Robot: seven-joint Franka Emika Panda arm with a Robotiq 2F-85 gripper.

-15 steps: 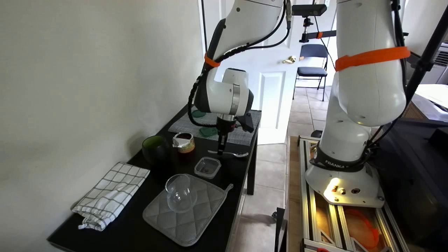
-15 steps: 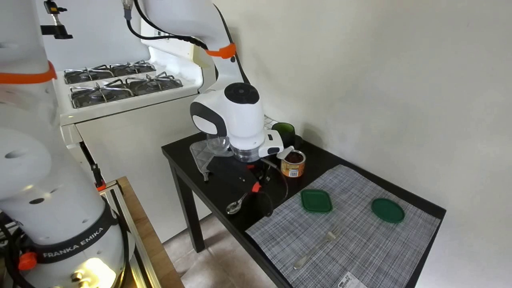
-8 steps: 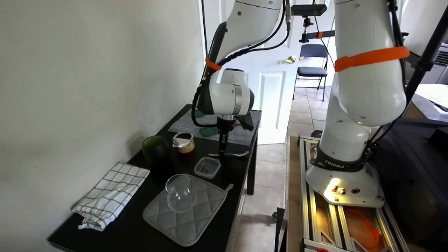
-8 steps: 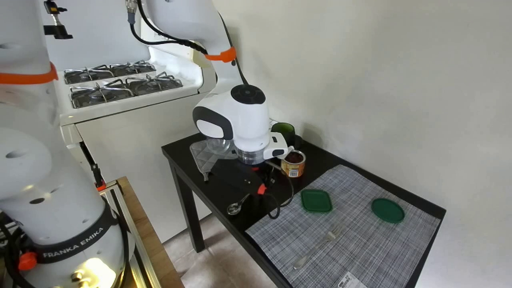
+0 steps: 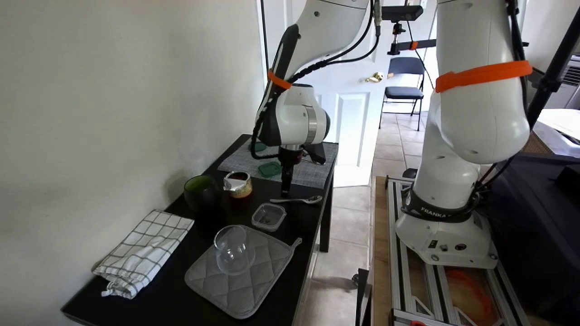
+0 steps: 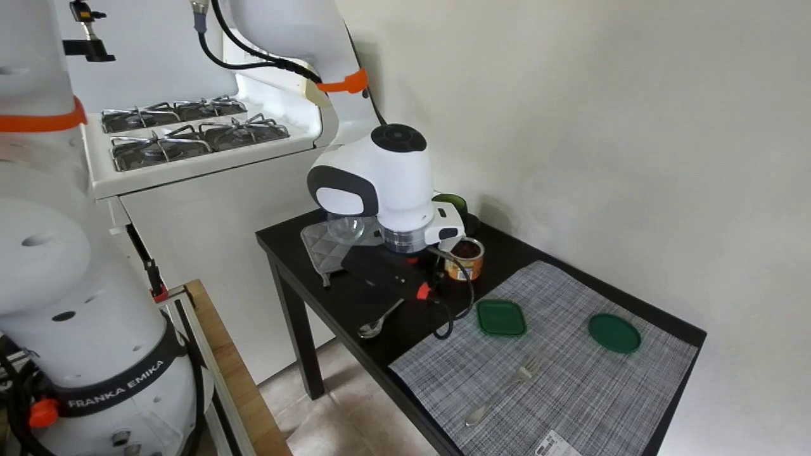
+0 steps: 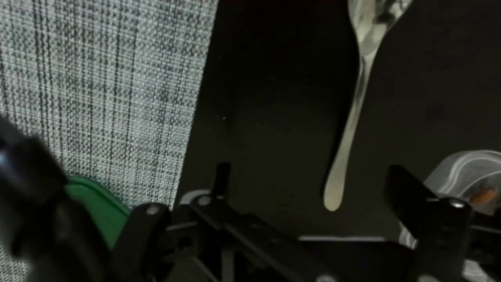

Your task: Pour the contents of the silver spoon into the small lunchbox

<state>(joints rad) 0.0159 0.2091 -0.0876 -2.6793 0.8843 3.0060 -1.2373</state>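
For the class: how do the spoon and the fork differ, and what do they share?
The spoon ends in a rounded bowl, the fork in tines. The spoon lies directly on the black table; the fork lies on the grey woven placemat. The spoon's bowl end points toward the robot base; the fork's tines point away from it. Both are slender and silvery.

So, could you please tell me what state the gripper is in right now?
Robotiq gripper: open, holding nothing; the silver spoon lies on the black table.
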